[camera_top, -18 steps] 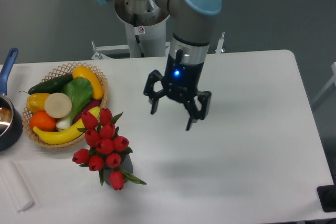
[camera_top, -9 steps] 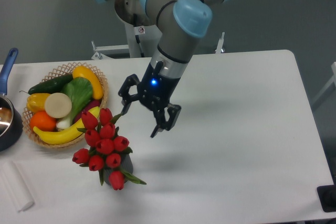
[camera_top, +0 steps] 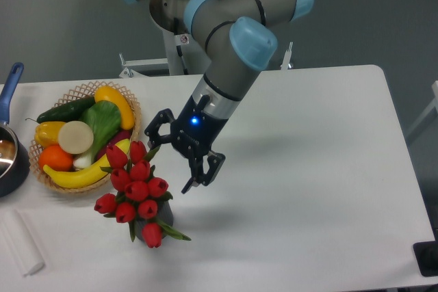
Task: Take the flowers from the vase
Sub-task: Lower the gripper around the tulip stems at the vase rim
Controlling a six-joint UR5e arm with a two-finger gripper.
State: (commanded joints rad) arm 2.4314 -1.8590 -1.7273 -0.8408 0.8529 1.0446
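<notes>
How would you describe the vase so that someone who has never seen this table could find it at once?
Start at the wicker basket of fruit and vegetables on the table's left side, then look just in front of it to the bunch of red tulips, the flowers. The vase is the small dark grey container under them, mostly hidden by buds and leaves.

The vase [camera_top: 161,220] is mostly hidden behind the flowers [camera_top: 135,186]. The pot [camera_top: 10,158] is cut off by the left edge. The robot arm [camera_top: 226,39] is cut off at the top.

Robot lab: arm [camera_top: 233,52] bolted behind bare white table [camera_top: 321,169]; plain grey wall; staged wicker basket [camera_top: 82,90].
</notes>
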